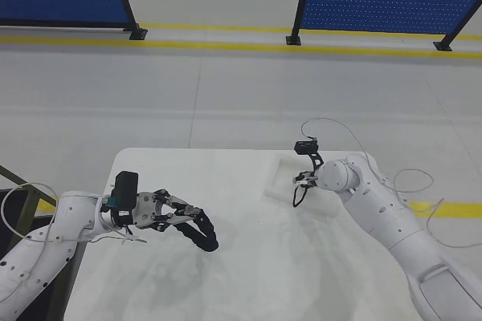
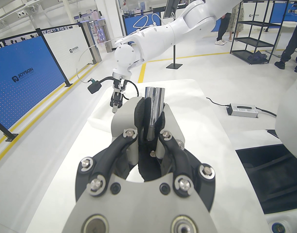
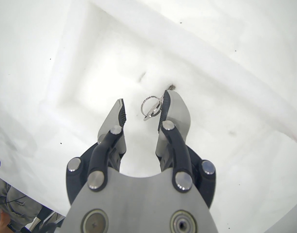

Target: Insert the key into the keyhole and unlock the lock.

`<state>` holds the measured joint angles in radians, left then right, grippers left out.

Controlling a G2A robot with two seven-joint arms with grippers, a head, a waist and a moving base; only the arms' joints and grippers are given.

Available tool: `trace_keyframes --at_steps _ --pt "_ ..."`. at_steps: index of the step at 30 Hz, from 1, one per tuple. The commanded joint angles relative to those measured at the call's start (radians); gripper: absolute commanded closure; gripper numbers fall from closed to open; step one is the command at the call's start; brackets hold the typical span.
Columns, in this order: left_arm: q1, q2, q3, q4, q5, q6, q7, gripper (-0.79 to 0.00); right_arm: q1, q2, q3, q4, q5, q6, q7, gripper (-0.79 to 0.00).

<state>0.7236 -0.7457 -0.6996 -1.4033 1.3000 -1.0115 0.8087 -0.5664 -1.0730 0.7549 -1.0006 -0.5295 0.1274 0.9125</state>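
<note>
- The left gripper hangs over the near-left part of the white table. Its jaws are clamped on the lock.
- The lock has a shiny chrome piece standing upright between the black pads, with its top end sticking out past the fingertips.
- From the top view the lock is easy to make out. Its thick black loop shows beyond the fingers.
- The right gripper points down into a white foam tray at the far-right part of the table. Its jaws stand apart and hold nothing.
- The key lies flat on the floor of the tray's recess, between the two open fingers. A small wire key ring is attached to it.
- The key and ring sit right against the pad of one finger, and whether they touch cannot be told. They are clearly apart from the other finger.
- The two grippers are well apart, with bare tabletop between them.
</note>
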Motion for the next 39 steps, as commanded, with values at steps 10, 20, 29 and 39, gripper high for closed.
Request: trace_keyframes --at_steps 10,20,29,39 --pt "0.000 0.000 0.000 0.000 0.000 0.000 0.000 0.000 0.037 -0.031 -0.018 0.079 -0.048 0.019 -0.033 0.000" --pt "0.000 0.000 0.000 0.000 0.000 0.000 0.000 0.000 0.050 -0.021 -0.006 0.056 -0.187 0.004 -0.020 0.000" --pt "0.000 0.000 0.000 0.000 0.000 0.000 0.000 0.000 0.026 -0.004 -0.036 -0.049 -0.446 0.014 0.062 0.000" --pt "0.000 0.000 0.000 0.000 0.000 0.000 0.000 0.000 0.026 -0.013 -0.070 -0.078 -0.582 -0.081 0.176 0.000"
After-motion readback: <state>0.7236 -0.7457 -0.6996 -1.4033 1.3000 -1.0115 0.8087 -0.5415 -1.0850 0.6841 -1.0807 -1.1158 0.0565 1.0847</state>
